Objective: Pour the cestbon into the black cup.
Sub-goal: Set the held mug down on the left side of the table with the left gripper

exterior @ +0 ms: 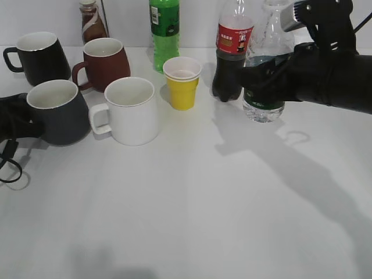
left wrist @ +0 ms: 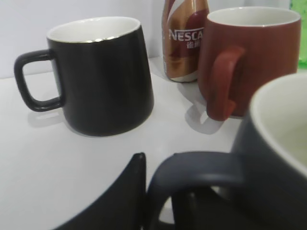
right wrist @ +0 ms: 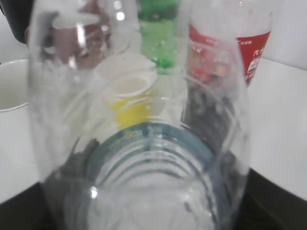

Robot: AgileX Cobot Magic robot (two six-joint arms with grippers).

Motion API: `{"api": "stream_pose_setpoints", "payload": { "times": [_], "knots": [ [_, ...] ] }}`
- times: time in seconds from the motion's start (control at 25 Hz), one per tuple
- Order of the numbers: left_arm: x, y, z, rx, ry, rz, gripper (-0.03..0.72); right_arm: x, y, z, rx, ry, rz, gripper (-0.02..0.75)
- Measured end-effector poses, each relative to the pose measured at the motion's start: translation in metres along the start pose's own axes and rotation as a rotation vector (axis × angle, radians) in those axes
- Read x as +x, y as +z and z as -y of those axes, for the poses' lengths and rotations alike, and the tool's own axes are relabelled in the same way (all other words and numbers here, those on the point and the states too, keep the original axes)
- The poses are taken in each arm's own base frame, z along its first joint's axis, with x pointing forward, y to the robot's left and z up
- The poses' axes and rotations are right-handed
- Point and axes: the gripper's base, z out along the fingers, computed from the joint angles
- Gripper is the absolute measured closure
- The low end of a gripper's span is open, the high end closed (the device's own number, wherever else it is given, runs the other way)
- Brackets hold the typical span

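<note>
The cestbon, a clear ribbed bottle with a dark green label, stands upright at the right, beside the cola bottle. My right gripper is shut around its middle. In the right wrist view the cestbon fills the frame, with my right gripper's dark fingers on either side of it. The black cup, a dark charcoal-grey mug that is white inside, stands at the left. My left gripper is letting go of its handle. In the left wrist view one finger of my left gripper is outside the loop of the black cup and one is through it.
A matte black mug, a brown mug and a Nescafe bottle stand at the back left. A white mug is next to the black cup. A yellow paper cup, a green bottle and a cola bottle stand mid-back.
</note>
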Motion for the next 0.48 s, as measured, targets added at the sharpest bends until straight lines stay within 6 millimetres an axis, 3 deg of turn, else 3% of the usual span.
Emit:
{"api": "stream_pose_setpoints", "payload": {
  "times": [0.48],
  "knots": [
    [0.005,-0.0072,0.0028,0.006,-0.01,-0.016,0.467,0.0001,0.0,0.0,0.0,0.002,-0.001,0.272]
  ]
}}
